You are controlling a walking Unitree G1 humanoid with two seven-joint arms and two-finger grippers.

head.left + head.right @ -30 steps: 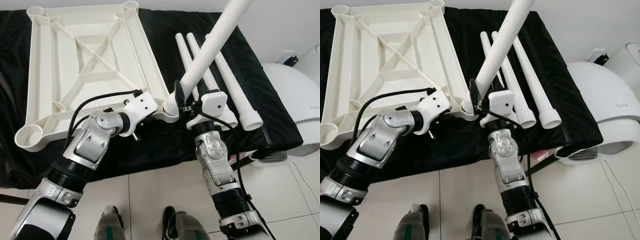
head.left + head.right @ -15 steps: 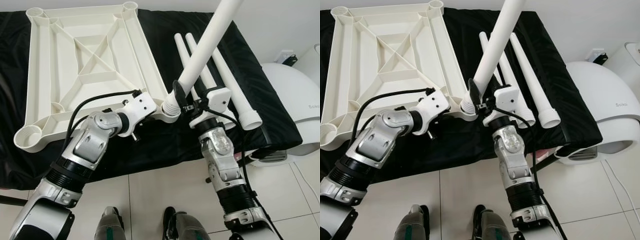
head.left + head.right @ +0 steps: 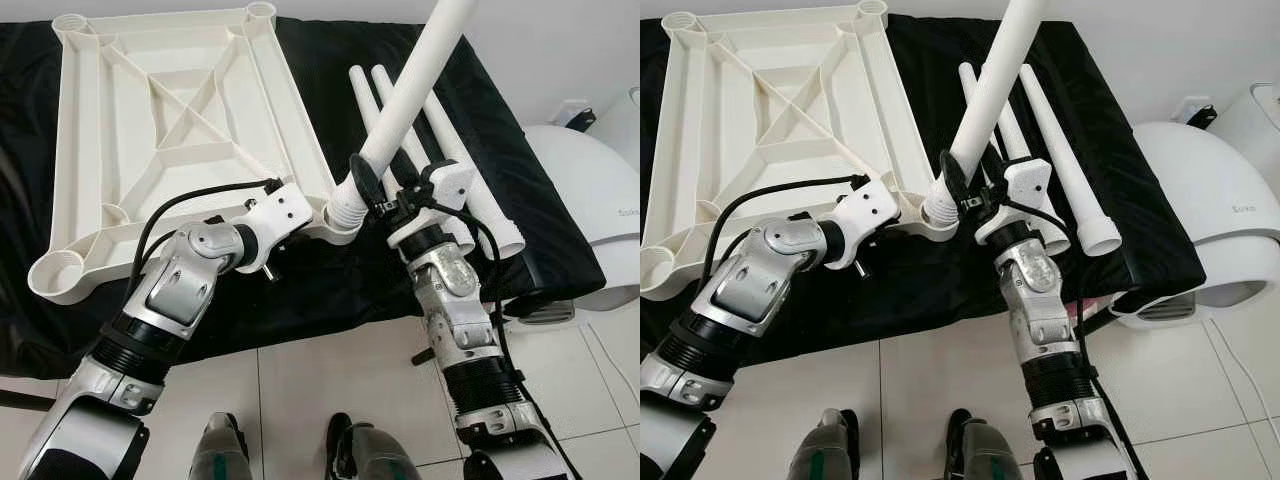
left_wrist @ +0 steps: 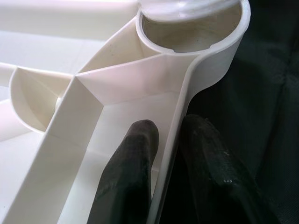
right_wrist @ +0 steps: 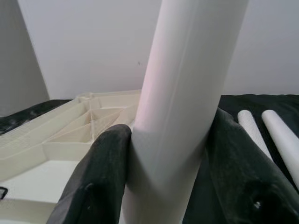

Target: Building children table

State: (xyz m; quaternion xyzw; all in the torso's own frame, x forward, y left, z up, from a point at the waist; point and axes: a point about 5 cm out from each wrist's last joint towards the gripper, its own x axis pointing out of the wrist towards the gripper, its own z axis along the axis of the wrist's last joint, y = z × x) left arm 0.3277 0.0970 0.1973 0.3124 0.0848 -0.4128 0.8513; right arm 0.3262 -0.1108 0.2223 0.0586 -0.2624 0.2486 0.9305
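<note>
Right claw (image 3: 372, 196) was clamped on the table leg (image 3: 412, 90), seated tilted in the tabletop (image 3: 170, 130) corner socket; left claw (image 4: 164, 154) pinched its rim; rigid, light, smooth plastic, best gripped low.

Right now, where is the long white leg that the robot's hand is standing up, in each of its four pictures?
Left eye view: the raised leg slants up from the tabletop's near right corner to the top edge, in the right hand.
Right eye view: same leg, centre top.
Left wrist view: a sliver of its foot in the corner socket.
Right wrist view: the leg between both fingers.
Shared landmark: that corner socket.
</note>
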